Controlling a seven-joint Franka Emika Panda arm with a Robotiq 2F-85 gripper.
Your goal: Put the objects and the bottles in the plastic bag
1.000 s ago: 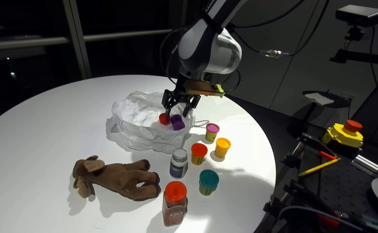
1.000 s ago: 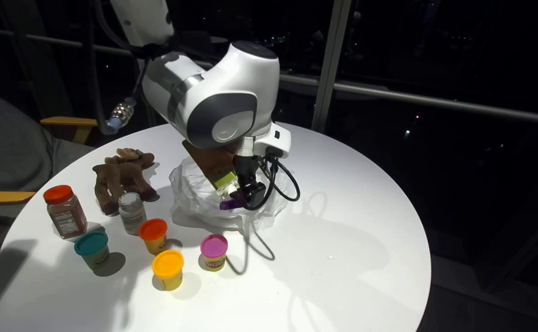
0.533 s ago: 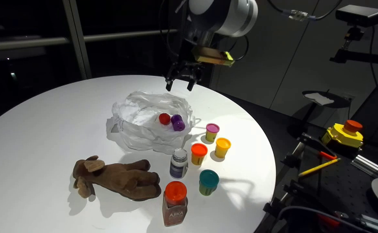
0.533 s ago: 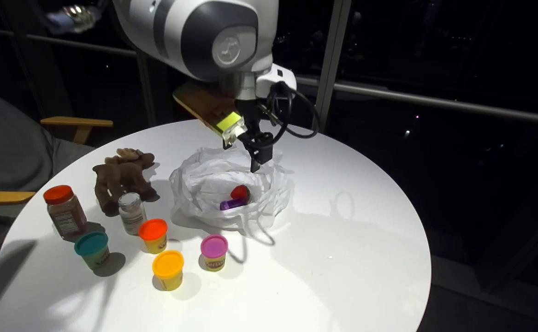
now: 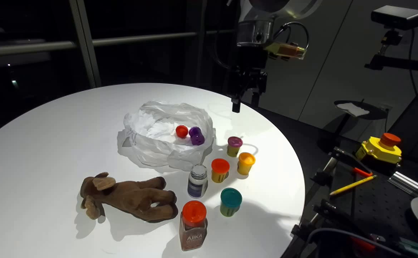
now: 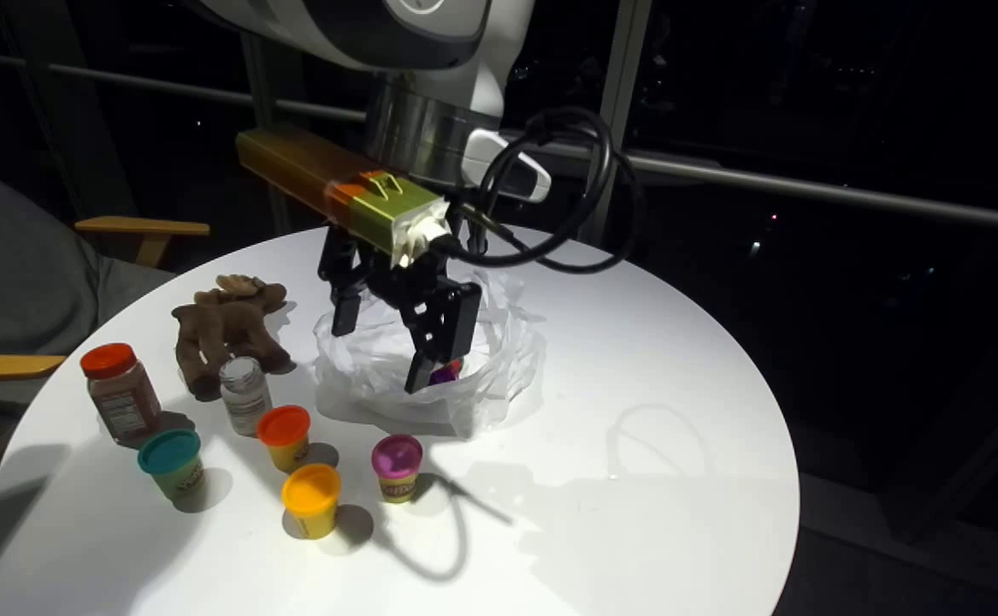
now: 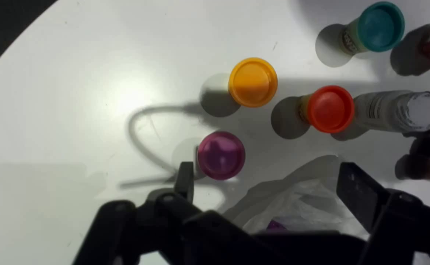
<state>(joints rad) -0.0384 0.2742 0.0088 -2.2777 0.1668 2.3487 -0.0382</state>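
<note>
Moving up and away from the plastic bag [image 5: 158, 151], the gripper [image 6: 380, 354] stands spread and empty; a red piece [image 5: 182, 131] and purple piece [image 5: 197, 139] lie inside. Likely next: centre over the pink-lidded tub [image 7: 221, 155] beside the bag.

AJIKA: white print, red-topped bottle [image 5: 193, 226] | magenta-lidded pot [image 6: 397, 469]: lettering too blurred to read

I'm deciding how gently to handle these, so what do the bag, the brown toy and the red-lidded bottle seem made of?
The bag looks like thin plastic film: whitish, translucent, crinkled. The brown toy is probably plush fabric, matte, softly rounded. The red-lidded bottle looks glossy, with see-through shoulders: glass or clear plastic, I can't tell; its lid seems smooth plastic, evenly colored.
</note>
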